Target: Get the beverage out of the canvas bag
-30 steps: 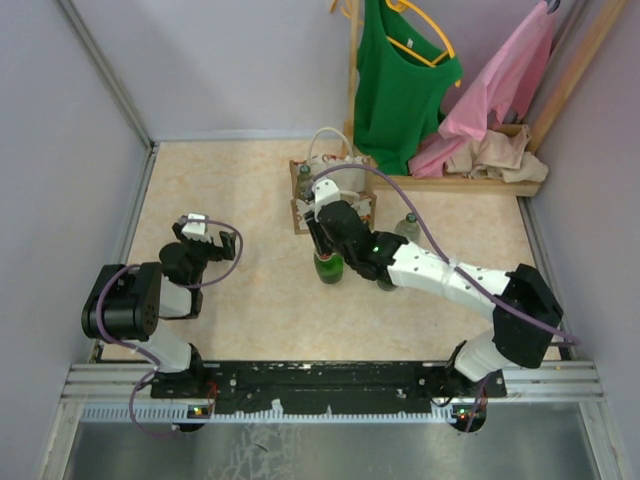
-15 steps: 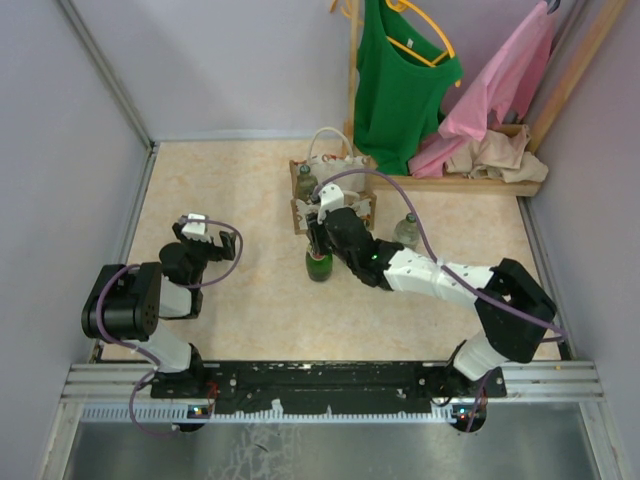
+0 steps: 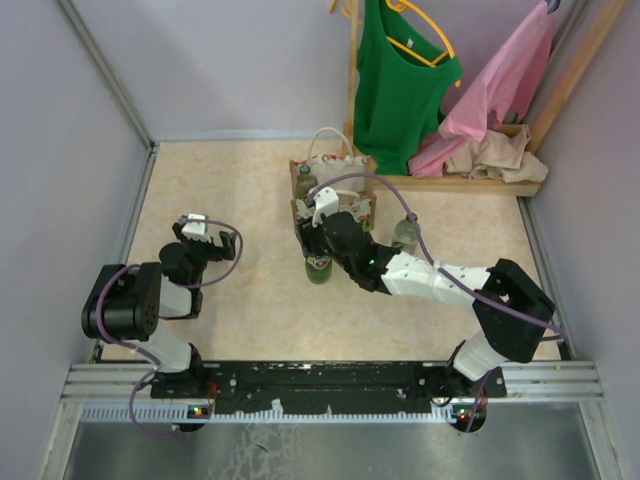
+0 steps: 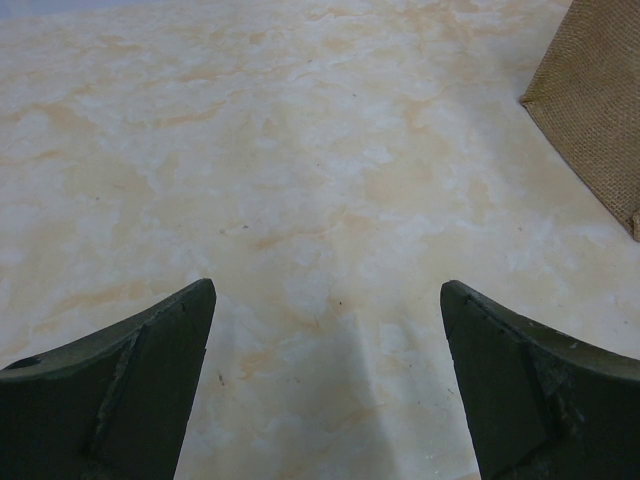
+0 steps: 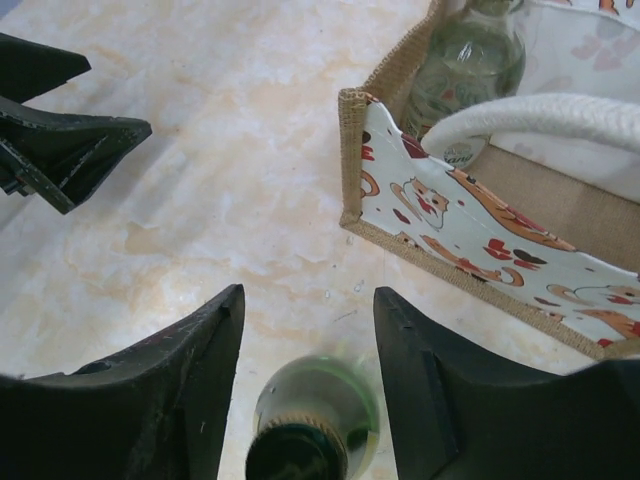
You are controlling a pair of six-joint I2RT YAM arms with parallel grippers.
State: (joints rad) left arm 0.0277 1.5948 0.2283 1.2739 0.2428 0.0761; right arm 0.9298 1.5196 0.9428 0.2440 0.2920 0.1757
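Right gripper point(image 3: 314, 243) is over the middle of the counter point(image 3: 250, 190), just on the near side of the canvas bag point(image 3: 332, 190). The bag sits toward the far edge, roughly mid-width.

From overhead I see the green beverage bottle point(image 3: 319, 268) upright on the counter, outside the bag and close to its near-left corner. I can't read the finger gap from up there because the arm covers it.

The right wrist view settles it. The right gripper point(image 5: 308, 300) is spread, with the green beverage bottle point(image 5: 310, 425) low between the two fingers. There is daylight on both sides of the neck, so I call it released, not clamped.

The same view shows the canvas bag point(image 5: 470, 235) with its white-and-red patterned panel. One white handle point(image 5: 540, 115) arches over the opening. A clear bottle point(image 5: 465, 60) stands inside at the far-left corner; overhead it is only a small top point(image 3: 305, 181). The top camera alone shows another clear bottle point(image 3: 405, 232) on the counter to the bag's right.

Left gripper point(image 3: 195, 228) is near the left edge, well apart from the bag. The left wrist view shows the left gripper point(image 4: 327, 290) wide apart with nothing in it. Only bare marbled counter lies below, and a burlap corner of the canvas bag point(image 4: 590, 110) shows at the right of that frame.
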